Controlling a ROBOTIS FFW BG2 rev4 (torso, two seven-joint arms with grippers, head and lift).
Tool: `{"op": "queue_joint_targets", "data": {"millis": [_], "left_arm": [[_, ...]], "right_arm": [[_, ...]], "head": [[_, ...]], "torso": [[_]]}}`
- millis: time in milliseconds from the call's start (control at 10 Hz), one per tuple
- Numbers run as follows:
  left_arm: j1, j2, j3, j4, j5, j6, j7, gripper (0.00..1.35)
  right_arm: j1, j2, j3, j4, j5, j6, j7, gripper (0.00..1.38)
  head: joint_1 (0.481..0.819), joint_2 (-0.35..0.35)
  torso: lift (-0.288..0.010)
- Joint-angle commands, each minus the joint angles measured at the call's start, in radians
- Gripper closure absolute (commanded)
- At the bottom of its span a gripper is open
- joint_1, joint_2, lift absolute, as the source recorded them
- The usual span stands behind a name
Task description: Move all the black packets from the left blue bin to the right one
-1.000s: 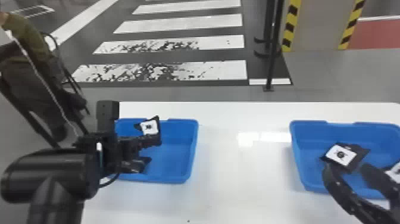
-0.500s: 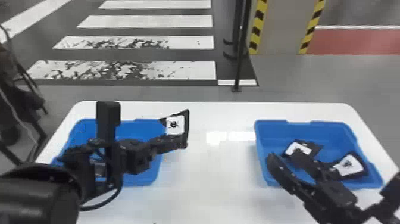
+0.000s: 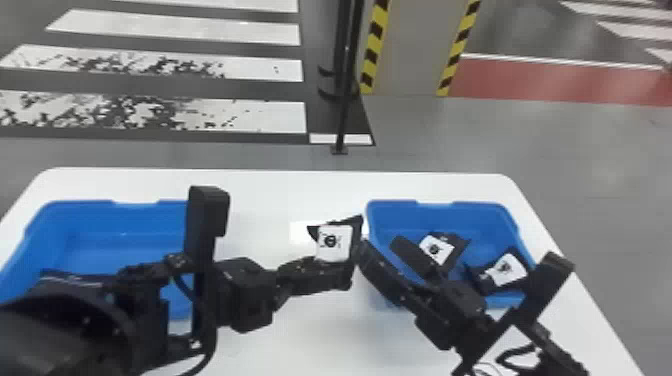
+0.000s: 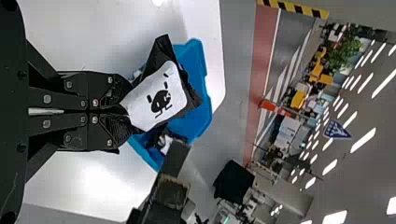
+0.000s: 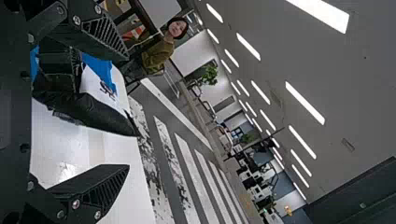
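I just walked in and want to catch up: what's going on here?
A two-armed robot is moving black packets. Its left gripper holds one packet over the table, short of the right bin. The right gripper is open beside that packet. Two more, a back packet and a front packet, lie in the right bin.

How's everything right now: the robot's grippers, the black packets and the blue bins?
Left gripper: shut on the held packet.
Held packet: up off the table.
Right gripper: open.
Two other packets: lying in the right bin.
Right bin: open-topped, holding those two.
Left bin: open-topped, partly hidden.
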Motion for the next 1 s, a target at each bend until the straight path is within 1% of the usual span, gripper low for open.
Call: {"op": "queue_joint_targets", "data": {"millis": [0,100,200,300,500,600,700,800,900], "left_arm": [[-0.013,0.004,-0.048,0.0,0.041,-0.001,0.0,1.21],[-0.018,0.005,-0.066,0.0,0.045,0.002,0.0,1.21],[-0.018,0.007,-0.08,0.003,0.061,0.002,0.0,1.21],[-0.018,0.007,-0.088,0.0,0.065,-0.001,0.0,1.21],[-0.018,0.007,-0.084,0.003,0.065,-0.008,-0.001,1.21],[-0.018,0.007,-0.078,0.0,0.065,-0.018,-0.001,1.21],[-0.015,0.005,-0.072,0.0,0.071,-0.05,0.002,1.19],[0.004,-0.002,-0.054,0.003,0.096,-0.096,0.022,0.81],[0.019,-0.007,-0.028,0.003,0.085,-0.089,0.026,0.3]], "right_arm": [[-0.015,-0.002,0.009,0.009,-0.012,0.004,0.0,0.21],[-0.028,-0.005,0.009,0.018,-0.012,0.004,0.0,0.23],[-0.035,-0.006,0.009,0.028,-0.018,0.013,0.0,0.32],[-0.04,-0.006,0.009,0.036,-0.028,0.013,-0.002,0.69],[-0.042,-0.006,0.009,0.043,-0.038,0.013,-0.003,1.28],[-0.042,-0.006,0.007,0.043,-0.044,0.021,-0.005,1.28],[-0.042,-0.006,0.009,0.043,-0.054,0.031,-0.003,1.28],[-0.045,-0.006,0.007,0.043,-0.058,0.031,-0.003,1.28],[-0.052,-0.006,0.001,0.053,-0.066,0.031,-0.005,1.28]], "head": [[0.695,-0.173],[0.695,-0.198],[0.695,-0.206],[0.695,-0.222],[0.695,-0.238],[0.695,-0.238],[0.695,-0.236],[0.695,-0.231],[0.695,-0.223]], "torso": [[-0.14],[-0.14],[-0.14],[-0.14],[-0.14],[-0.14],[-0.14],[-0.14],[-0.14]]}}
